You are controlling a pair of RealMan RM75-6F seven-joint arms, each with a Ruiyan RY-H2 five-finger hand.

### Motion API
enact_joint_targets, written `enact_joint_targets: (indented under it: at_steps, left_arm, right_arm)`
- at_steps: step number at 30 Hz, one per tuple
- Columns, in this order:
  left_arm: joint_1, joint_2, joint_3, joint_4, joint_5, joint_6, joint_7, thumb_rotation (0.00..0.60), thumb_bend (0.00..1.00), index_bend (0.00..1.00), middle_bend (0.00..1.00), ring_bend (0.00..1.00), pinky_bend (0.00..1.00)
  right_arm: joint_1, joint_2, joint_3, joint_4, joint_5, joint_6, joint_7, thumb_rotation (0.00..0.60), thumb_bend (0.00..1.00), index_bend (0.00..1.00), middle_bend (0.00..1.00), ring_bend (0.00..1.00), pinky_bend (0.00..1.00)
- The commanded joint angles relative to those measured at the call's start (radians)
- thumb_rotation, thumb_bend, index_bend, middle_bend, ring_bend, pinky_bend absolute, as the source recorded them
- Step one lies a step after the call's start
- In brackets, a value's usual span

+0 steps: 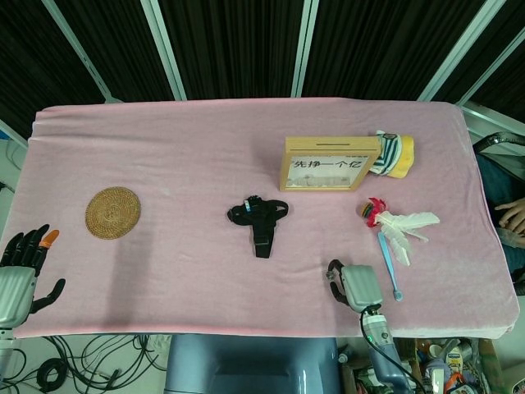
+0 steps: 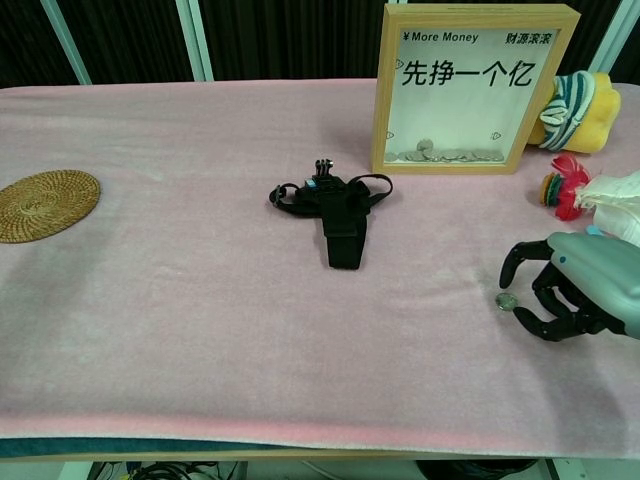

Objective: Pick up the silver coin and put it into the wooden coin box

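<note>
**Coin by the right hand, near the front edge**

The silver coin (image 2: pixel 507 300) lies on the pink table (image 2: pixel 200 330) between the right hand's (image 2: pixel 565 290) spread, empty fingers. The wooden coin box (image 2: pixel 472 88) stands toward the back edge; a black strap mount (image 2: pixel 340 215) lies mid-table. The left hand (image 1: pixel 20 271) hangs open off the front-left corner.

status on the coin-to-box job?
Done: right hand has reached the silver coin, fingertips right by it. In hand: nothing yet; the coin lies flat on the pink cloth. Left: pinch, lift, carry to the wooden coin box and drop it in. Left hand sits open at the table edge.
</note>
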Motion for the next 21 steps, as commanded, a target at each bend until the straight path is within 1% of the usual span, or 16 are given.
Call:
enact_joint_targets:
  at_steps: [1,5,21]
  left_arm:
    - [0.000,0.000,0.000,0.000,0.001,0.000,0.001,0.600,0.33,0.05,0.00,0.00,0.04]
    - [0.000,-0.001,0.000,0.001,0.000,-0.001,0.003,0.600,0.33,0.05,0.00,0.00,0.04]
    - [0.000,-0.002,0.000,0.002,-0.002,-0.002,0.006,0.600,0.33,0.05,0.00,0.00,0.04]
  right_arm:
    - [0.000,-0.002,-0.001,0.004,0.000,-0.002,0.000,0.600,0.34,0.44,0.86,0.91,1.00]
    - [-0.002,-0.004,-0.002,0.015,0.001,-0.006,0.008,0.600,0.33,0.45,0.86,0.91,1.00]
    - [0.000,-0.007,0.002,0.031,0.007,-0.021,0.015,0.600,0.34,0.45,0.86,0.91,1.00]
